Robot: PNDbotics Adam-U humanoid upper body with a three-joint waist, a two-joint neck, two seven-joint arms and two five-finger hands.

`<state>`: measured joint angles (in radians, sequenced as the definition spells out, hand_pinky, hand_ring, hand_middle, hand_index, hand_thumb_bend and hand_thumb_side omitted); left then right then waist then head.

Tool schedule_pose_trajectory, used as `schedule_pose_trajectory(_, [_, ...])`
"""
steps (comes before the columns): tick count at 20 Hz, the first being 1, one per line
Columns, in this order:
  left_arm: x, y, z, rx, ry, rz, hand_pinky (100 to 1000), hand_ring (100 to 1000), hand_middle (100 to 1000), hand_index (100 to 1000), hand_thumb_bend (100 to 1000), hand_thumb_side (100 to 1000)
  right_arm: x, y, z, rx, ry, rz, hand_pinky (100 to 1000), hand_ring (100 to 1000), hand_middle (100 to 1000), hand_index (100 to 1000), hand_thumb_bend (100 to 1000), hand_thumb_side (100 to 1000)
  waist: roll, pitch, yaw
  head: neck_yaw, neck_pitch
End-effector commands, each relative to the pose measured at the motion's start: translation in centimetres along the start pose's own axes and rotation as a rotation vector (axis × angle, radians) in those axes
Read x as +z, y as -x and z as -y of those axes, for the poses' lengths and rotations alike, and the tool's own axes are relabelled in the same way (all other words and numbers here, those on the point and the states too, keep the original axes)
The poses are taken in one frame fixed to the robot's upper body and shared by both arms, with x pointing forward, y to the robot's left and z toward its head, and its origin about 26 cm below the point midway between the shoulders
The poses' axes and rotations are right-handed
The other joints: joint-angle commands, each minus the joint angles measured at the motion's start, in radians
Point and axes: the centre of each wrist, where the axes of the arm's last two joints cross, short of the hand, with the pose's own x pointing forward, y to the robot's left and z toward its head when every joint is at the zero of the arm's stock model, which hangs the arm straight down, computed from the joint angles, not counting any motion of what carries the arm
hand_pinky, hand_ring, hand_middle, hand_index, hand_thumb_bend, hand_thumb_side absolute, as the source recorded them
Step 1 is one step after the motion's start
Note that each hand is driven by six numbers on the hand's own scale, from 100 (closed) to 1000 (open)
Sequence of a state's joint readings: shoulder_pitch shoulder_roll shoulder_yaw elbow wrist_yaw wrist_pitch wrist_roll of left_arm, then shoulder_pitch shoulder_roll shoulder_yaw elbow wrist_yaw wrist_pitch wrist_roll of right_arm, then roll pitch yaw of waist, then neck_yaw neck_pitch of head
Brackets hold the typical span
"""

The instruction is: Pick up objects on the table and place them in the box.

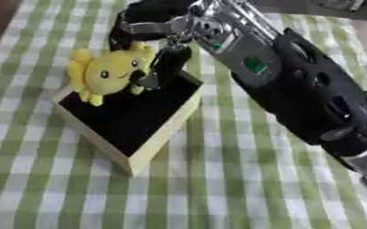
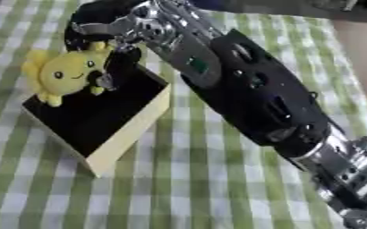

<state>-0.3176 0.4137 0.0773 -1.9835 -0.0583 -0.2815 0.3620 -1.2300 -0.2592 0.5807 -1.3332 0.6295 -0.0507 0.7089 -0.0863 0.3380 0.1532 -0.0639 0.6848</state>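
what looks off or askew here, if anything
Nothing is spilled or damaged. The box sits turned at an angle to the checked tablecloth. The yellow plush toy is over the box's far corner, partly past the rim, with the right hand curled on it, so it is not fully inside.

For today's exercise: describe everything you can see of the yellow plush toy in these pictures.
The yellow plush toy looks soft, with a round face, two dark eyes, a small smile and stubby rounded points around its edge. It sits tilted over the far left corner of the box, above its black inside. The right hand reaches down beside it, dark fingers against its right side.
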Motion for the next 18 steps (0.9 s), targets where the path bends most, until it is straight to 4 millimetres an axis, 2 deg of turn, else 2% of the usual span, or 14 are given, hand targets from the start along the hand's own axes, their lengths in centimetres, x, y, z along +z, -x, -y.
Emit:
schedule_pose_trajectory(1, [-0.5,-0.5,0.0,0.0,0.005,0.025,544,606,664,815,400,594,-0.2,0.3,0.0,0.014,-0.023,-0.001,702,669,494,662,100,100,0.009,-0.017,0.001,0.002,-0.006])
schedule_pose_trajectory(8, [-0.5,-0.5,0.1,0.009,0.003,0.023,544,606,664,815,401,596,-2.0,1.1,-2.8,-0.001,-0.147,0.01,702,682,496,661,100,100,0.011,-0.013,0.006,-0.003,-0.005])
schedule_pose_trajectory(18, [-0.4,-0.5,0.3,0.017,0.003,0.019,544,605,663,815,400,598,-3.4,1.9,-4.3,0.054,-0.183,-0.006,713,715,525,681,100,100,0.011,-0.012,0.011,-0.009,-0.003])
